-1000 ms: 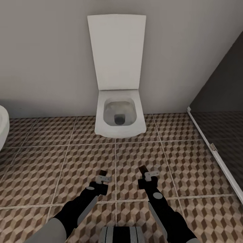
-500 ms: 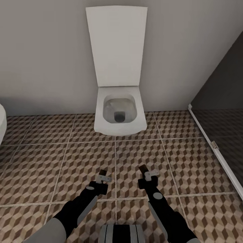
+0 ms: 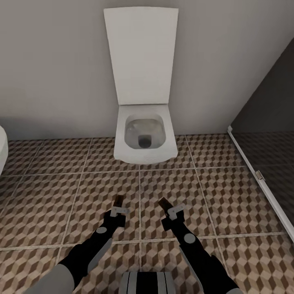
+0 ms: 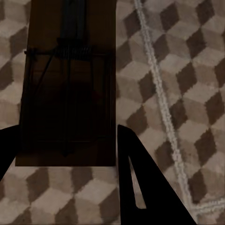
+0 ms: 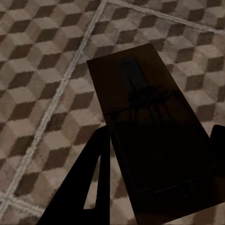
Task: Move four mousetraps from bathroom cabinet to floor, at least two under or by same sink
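Brown-and-beige cube tiles cover the bathroom floor (image 3: 61, 196), cut by pale grout lines, and the robot faces a white toilet (image 3: 145, 143) with its lid raised against a plain grey wall. A dark glass shower screen (image 3: 265, 134) runs along the robot's right, and a sliver of something white and rounded (image 3: 2, 149) shows at its far left.

Both dark arms reach forward and down over the tiles, well short of the toilet. The left gripper (image 3: 118, 205) is clamped on a mousetrap (image 3: 119, 200), a small brown board jutting ahead of the fingertips. In the left wrist view that mousetrap (image 4: 68, 84) sits between the two black fingers (image 4: 140, 187), its dark wire spring and bar lying across the wood, with the patterned tiles behind it.

The right gripper (image 3: 169, 207) likewise grips a second mousetrap (image 3: 165, 203), tilted a little toward the robot's left. From the right wrist view the board (image 5: 150, 122) lies at an angle between the fingers (image 5: 89, 187), its metal parts faint against the dark wood. Whether either board touches the tiles, I cannot tell; both appear held above the floor, each near a grout line
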### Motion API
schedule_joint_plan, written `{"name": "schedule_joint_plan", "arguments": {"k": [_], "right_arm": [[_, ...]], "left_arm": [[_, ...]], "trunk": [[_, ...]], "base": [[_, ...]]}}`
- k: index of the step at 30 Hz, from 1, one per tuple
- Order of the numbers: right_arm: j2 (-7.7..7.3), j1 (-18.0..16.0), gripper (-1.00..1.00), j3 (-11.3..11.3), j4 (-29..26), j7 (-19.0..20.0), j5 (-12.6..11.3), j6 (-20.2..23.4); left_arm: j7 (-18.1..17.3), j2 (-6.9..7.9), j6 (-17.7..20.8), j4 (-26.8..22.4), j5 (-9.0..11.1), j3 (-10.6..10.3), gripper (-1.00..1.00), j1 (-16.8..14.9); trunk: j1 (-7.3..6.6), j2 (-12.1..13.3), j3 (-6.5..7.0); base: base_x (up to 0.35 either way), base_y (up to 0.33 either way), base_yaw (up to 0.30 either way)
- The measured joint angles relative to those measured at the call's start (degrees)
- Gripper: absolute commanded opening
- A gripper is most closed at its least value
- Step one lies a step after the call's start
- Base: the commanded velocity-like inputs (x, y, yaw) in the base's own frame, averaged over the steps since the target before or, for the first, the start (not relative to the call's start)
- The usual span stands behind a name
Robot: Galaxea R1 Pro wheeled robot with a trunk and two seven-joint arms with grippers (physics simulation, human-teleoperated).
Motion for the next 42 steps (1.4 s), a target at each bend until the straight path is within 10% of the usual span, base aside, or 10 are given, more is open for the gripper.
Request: {"name": "schedule_joint_plan", "arguments": {"k": [12, 23, 42], "right_arm": [[-0.19, 0.0, -1.00, -0.4, -0.1, -0.2, 0.1, -4.3], [0.04, 0.0, -1.00, -8.3, -0.2, -0.4, 0.0, -4.6], [0.06, 0.0, -1.00, -8.6, -0.2, -0.5, 0.0, -4.6]], "left_arm": [[0.0, 0.34, -0.4, 0.3, 0.1, -0.7, -1.00, 0.0], [0.0, 0.31, -0.3, 0.2, 0.1, -2.5, -1.00, 0.0], [0.0, 0.17, -0.3, 0.2, 0.1, -2.5, -1.00, 0.0]], "trunk": [[0.00, 0.0, 0.00], [0.00, 0.0, 0.00], [2.41, -4.4, -2.27]], "base": [[0.000, 0.000, 0.000], [0.000, 0.000, 0.000], [0.000, 0.000, 0.000]]}}
